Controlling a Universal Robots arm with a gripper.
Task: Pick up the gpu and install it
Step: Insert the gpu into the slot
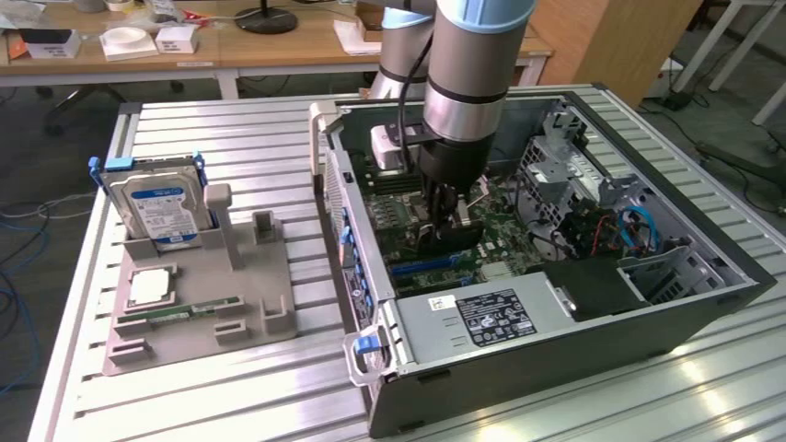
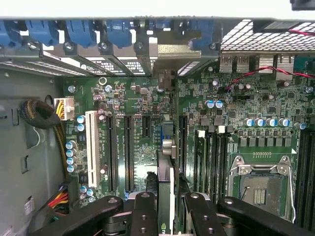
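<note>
Two black fingers (image 2: 143,211) nearest the wrist camera, clamped from either side on the gpu (image 2: 166,182). Holds the card edge-on in the gripper (image 2: 167,204), thin and upright, its length running away from the fingertips over the green motherboard (image 2: 142,98). Lies between a short dark slot and a long one, with a blue piece of the board showing just past its far end; cannot tell whether seated in a slot or just above it. To one side of the card, an open CPU socket (image 2: 261,189) in a metal frame; to the other, a bundle of yellow wires (image 2: 61,108). Beyond the slots, a row of blue clips (image 2: 78,32) along the case's edge.

In the exterior view, lower middle of the frame, a labelled power supply (image 1: 485,318) at the near end of the open computer case (image 1: 553,368). Just behind it, at the frame's centre, the arm (image 1: 473,83) reaching straight down into the case, the dark card under its tip. On the exterior view's left, on the slatted table (image 1: 221,129), a grey holder (image 1: 246,313) with a blue-labelled hard drive (image 1: 154,207) standing upright and a slim RAM stick (image 1: 184,311) lying flat, well apart from the card. Farthest back, across the upper left of the frame, a wooden desk (image 1: 283,51) with small white boxes.
</note>
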